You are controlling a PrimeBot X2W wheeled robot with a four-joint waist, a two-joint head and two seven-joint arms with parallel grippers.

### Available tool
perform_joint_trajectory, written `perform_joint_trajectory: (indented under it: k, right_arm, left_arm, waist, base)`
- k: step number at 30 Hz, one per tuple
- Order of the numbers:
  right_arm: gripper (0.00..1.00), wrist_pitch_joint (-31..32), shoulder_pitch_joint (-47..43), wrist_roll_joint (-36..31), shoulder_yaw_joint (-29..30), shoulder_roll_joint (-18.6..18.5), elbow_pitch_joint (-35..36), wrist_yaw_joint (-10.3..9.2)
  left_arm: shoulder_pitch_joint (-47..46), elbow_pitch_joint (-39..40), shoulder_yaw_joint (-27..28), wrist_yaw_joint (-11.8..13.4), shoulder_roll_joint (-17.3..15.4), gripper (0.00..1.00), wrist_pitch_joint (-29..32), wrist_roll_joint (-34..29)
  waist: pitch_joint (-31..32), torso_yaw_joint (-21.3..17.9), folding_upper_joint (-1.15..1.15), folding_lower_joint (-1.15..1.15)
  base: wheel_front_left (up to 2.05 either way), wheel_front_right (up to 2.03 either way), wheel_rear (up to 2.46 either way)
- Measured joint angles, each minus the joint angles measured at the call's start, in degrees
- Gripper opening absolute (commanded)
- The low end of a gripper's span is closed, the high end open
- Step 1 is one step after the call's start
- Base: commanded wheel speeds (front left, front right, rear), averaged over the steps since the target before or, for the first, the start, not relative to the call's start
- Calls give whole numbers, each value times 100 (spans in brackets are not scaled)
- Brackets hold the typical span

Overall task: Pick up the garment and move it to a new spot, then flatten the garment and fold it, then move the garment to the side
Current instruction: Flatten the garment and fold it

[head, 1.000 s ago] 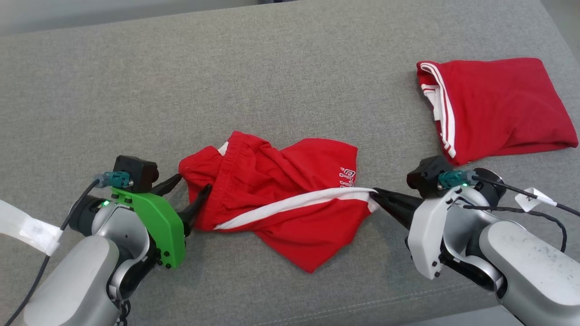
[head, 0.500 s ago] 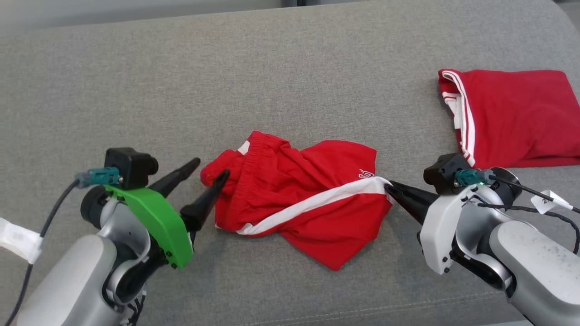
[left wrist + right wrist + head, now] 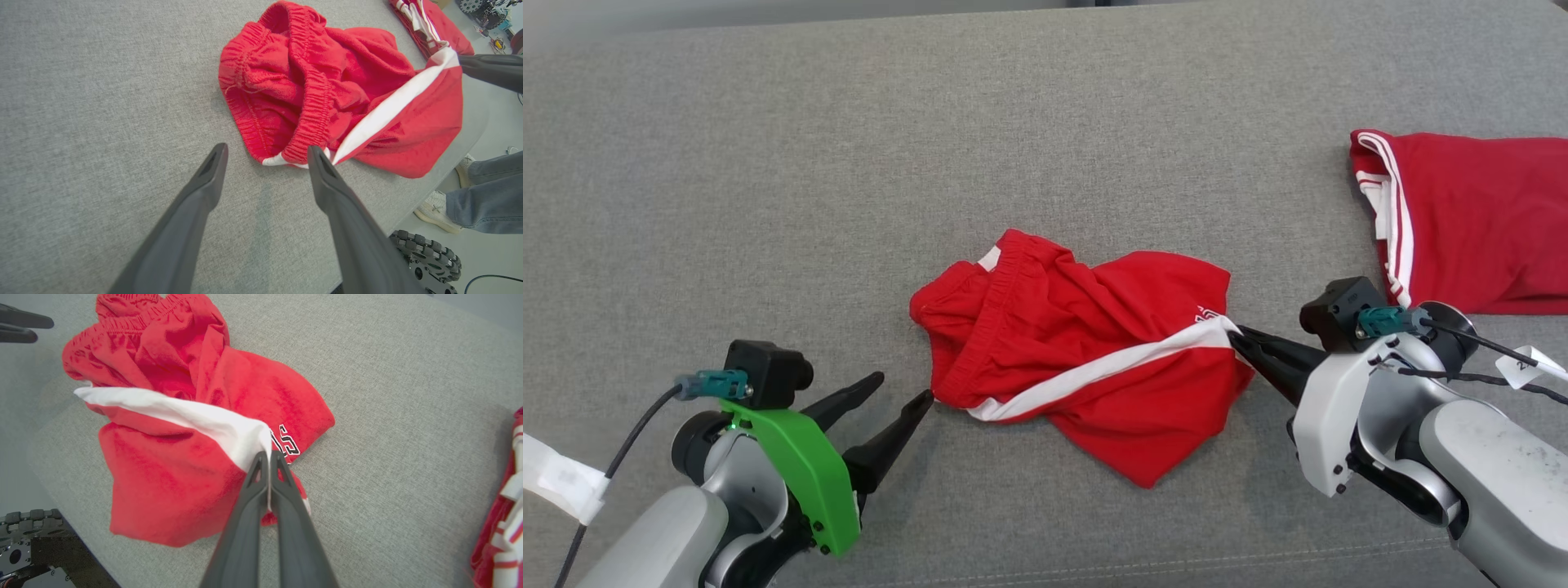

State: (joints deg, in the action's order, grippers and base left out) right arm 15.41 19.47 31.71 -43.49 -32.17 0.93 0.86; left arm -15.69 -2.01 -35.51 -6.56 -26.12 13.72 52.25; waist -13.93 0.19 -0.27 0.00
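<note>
Outlined print on red shorts, centre of right wrist view: upside down, partly folded, not legible. White cable tag, head view right edge: partial "2".

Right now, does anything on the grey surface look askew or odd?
Yes: the red shorts lie crumpled and twisted, with the stripe end pinched in the shut right tool. The folded red garment nearby looks tidy.
</note>
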Motion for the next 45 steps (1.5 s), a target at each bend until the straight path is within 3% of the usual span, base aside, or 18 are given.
perform_joint_trajectory:
  k: [9,40,41,42,43,44,45]
  right_arm:
    - [0,25,13,0,22,-24,56,4]
    - [0,25,98,1,75,-43,111,-30]
    - [0,25,115,1,76,-44,111,-30]
    - [0,25,120,1,78,-43,110,-30]
    - [0,25,121,1,75,-42,109,-30]
    - [0,25,121,1,77,-42,110,-30]
    - [0,25,121,1,82,-43,110,-31]
  left_arm:
    - [-3,-83,-309,-53,-162,100,7,-88]
    - [-666,-471,-1192,-56,-41,100,-567,-410]
    - [-668,-492,-1217,-56,-41,96,-578,-408]
    - [-669,-509,-1244,-56,-40,80,-587,-404]
    - [-669,-535,-1260,-56,-37,49,-617,-394]
    - [-671,-553,-1277,-56,-37,49,-621,-370]
    - [-671,-575,-1293,-56,-34,31,-621,-345]
  waist:
    - [-154,-102,0,0]
    - [-347,-264,0,0]
    - [-347,-275,0,0]
    - [-346,-285,0,0]
    - [-341,-297,0,0]
    - [-337,-309,0,0]
    - [-334,-320,0,0]
  base:
    - [0,0,0]
    - [0,0,0]
    - [0,0,0]
    - [0,0,0]
    - [0,0,0]
    - [0,0,0]
    - [0,0,0]
